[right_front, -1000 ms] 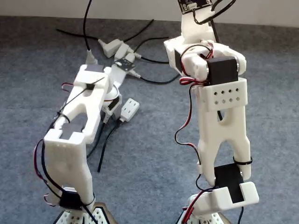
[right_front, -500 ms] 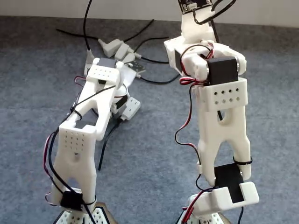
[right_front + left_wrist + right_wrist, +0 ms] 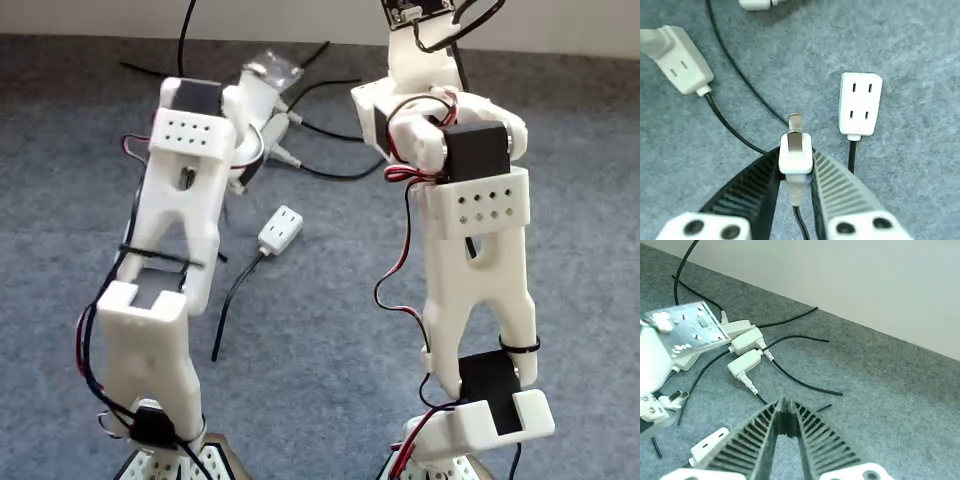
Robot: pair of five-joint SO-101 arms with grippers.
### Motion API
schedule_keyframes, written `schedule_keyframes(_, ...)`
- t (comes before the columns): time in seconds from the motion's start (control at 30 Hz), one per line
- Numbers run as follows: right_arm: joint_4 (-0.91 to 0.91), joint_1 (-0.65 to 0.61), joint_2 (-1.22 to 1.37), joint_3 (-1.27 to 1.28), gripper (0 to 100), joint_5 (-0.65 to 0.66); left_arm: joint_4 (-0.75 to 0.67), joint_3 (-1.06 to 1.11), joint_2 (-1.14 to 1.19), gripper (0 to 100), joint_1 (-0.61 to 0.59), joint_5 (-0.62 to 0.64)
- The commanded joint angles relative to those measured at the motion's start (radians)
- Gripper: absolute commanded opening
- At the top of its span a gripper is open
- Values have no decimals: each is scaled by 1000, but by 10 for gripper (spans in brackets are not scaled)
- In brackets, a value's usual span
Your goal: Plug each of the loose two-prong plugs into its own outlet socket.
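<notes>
My left gripper [image 3: 796, 167] is shut on a white two-prong plug [image 3: 795, 150], prongs pointing away from the fingers, held above the grey carpet. A white outlet socket [image 3: 860, 102] with two pairs of slots lies on the carpet just beside and beyond the prongs, apart from them. In the high view that socket [image 3: 280, 228] lies between the arms, and the left arm [image 3: 185, 200] stands raised to the left of it. My right gripper [image 3: 785, 409] is shut with nothing in it, high over the carpet. From there the same socket [image 3: 710, 445] and the held plug [image 3: 660, 405] are in sight.
Another white socket [image 3: 682, 62] on a black cord lies farther from the gripper. Two more white plugs [image 3: 747, 340] [image 3: 745, 364] and looping black cords [image 3: 325, 170] lie at the back near the wall. The right arm [image 3: 475, 230] stands upright on the right.
The left arm has risen and swung back from low beside the socket, carrying the plug up off the carpet. The socket now lies uncovered. The right arm has not moved.
</notes>
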Motion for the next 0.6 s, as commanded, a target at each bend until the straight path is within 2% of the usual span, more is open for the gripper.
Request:
schedule_keyframes(0.0,-1,12,-53,-50,8,11,15,36,-200,6,30,23)
schedule_keyframes(0.17,-1,12,-53,-50,8,11,6,266,-484,6,84,75)
schedule_keyframes(0.27,1,12,-53,-50,8,11,-118,476,-677,6,97,94)
schedule_keyframes(0.33,1,12,-53,-50,8,8,-269,657,-806,6,93,95)
schedule_keyframes(0.47,2,12,-53,-50,8,6,-664,1073,-1036,6,70,101)
schedule_keyframes(0.57,4,12,-53,-50,8,6,-968,1342,-1176,6,36,203)
